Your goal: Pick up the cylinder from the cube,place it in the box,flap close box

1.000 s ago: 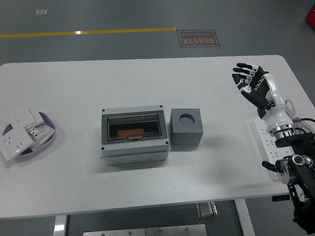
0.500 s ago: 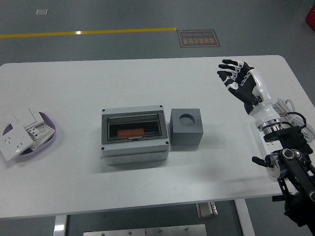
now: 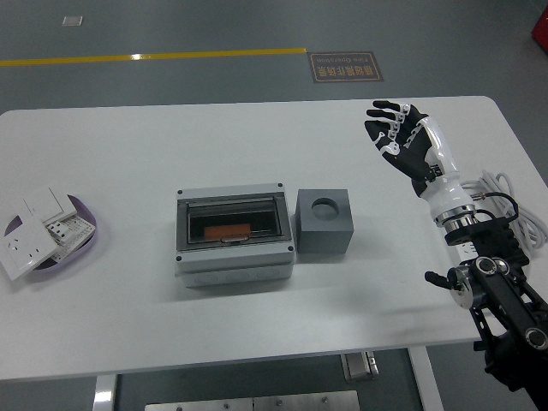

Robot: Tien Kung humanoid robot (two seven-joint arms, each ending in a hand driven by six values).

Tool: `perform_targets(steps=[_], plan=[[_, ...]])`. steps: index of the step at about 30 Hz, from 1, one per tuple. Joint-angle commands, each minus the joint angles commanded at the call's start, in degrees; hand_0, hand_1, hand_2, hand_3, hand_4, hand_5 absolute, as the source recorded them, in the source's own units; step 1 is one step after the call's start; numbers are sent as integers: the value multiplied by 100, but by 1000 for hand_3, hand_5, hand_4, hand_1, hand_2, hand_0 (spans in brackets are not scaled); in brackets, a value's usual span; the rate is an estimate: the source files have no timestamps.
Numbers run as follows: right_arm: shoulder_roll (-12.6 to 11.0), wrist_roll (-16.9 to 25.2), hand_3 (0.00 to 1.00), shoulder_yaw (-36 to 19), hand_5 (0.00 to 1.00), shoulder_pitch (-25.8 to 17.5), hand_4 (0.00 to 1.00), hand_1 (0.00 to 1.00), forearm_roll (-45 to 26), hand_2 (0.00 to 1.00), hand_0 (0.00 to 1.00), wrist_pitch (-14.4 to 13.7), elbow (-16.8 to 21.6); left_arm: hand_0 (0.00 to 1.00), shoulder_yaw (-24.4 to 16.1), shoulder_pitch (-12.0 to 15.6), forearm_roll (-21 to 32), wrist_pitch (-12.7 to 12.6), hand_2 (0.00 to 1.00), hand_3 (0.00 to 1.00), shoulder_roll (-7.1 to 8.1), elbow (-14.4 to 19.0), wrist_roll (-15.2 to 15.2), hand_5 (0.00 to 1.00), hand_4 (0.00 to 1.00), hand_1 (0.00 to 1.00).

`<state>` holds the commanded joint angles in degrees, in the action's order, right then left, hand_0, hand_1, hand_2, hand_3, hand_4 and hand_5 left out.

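The right robot hand point(image 3: 396, 130) hangs above the far right part of the bench point(image 3: 128, 154), fingers spread and relaxed, palm turned leftward, holding nothing. Its forearm runs back toward the lower right corner, where white cabling point(image 3: 514, 201) lies on the bench beside it. No left arm appears in the head view.

Well to the left of the hand and nearer the bench's middle stands the grey cube point(image 3: 324, 222), its round socket facing up. The socket shows only a dark recess (no cylinder can be made out standing in it). Touching or just beside the cube's left face sits the grey box point(image 3: 234, 233), its dark transparent flap lying flat over the opening. Through the flap an orange object point(image 3: 227, 230) is visible inside; by shape and position it is probably the cylinder, though this cannot be confirmed. At the far left edge a purple dish point(image 3: 92, 231) carries white switch plates point(image 3: 38, 227), apart from the work.

Judgement: pick and place appear complete, and the flap looks down. The step in hand is either the end of the closing action or a withdrawal from it. If the flap is not fully latched, the next move calls for the hand to travel left and down over the box and press its front edge evenly, without nudging the cube.
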<state>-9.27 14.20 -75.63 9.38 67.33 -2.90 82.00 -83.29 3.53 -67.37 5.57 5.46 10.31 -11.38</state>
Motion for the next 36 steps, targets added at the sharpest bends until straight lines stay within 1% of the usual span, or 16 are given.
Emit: perform_targets(steps=[5,6,11,12,17,18,23,24,35,36], plan=[[-12,-52,645,15,123,-4,729,643,18,629,672,43,-8,636,-1,-14,-11,2,661,707,2,0,3,309,758,672],[-16,-60,728,15,23,-8,499,646,17,633,688,57,-8,636,3,-17,-8,3,661,706,1,0,6,308,758,671],[-36,-95,728,32,23,-26,499,646,9,633,688,135,-3,636,17,-15,-4,7,661,706,-10,0,7,308,758,671],[-38,-99,714,36,20,-27,446,652,9,631,709,148,-2,636,15,-13,-6,8,661,706,-12,0,5,309,758,671],[-49,-136,714,73,20,-21,446,652,7,631,709,215,-1,636,28,-13,7,7,661,706,-18,0,9,309,758,671],[-52,-145,705,87,5,-20,418,657,6,634,715,230,-2,636,34,-16,12,7,661,706,-18,0,11,308,758,671],[-64,-176,705,149,5,-27,418,657,-8,634,715,288,-11,636,42,-23,25,3,661,706,-21,0,14,308,758,671],[-66,-178,704,159,2,-30,443,662,-13,640,712,296,-14,636,42,-23,25,2,661,706,-23,0,13,309,758,671],[-91,-207,690,222,3,-67,463,660,-30,641,713,344,-31,637,37,-33,12,1,661,706,-20,0,15,308,758,671],[-92,-215,668,223,18,-71,479,658,-28,641,705,349,-38,636,43,-34,15,2,661,706,-20,0,15,309,758,671]])
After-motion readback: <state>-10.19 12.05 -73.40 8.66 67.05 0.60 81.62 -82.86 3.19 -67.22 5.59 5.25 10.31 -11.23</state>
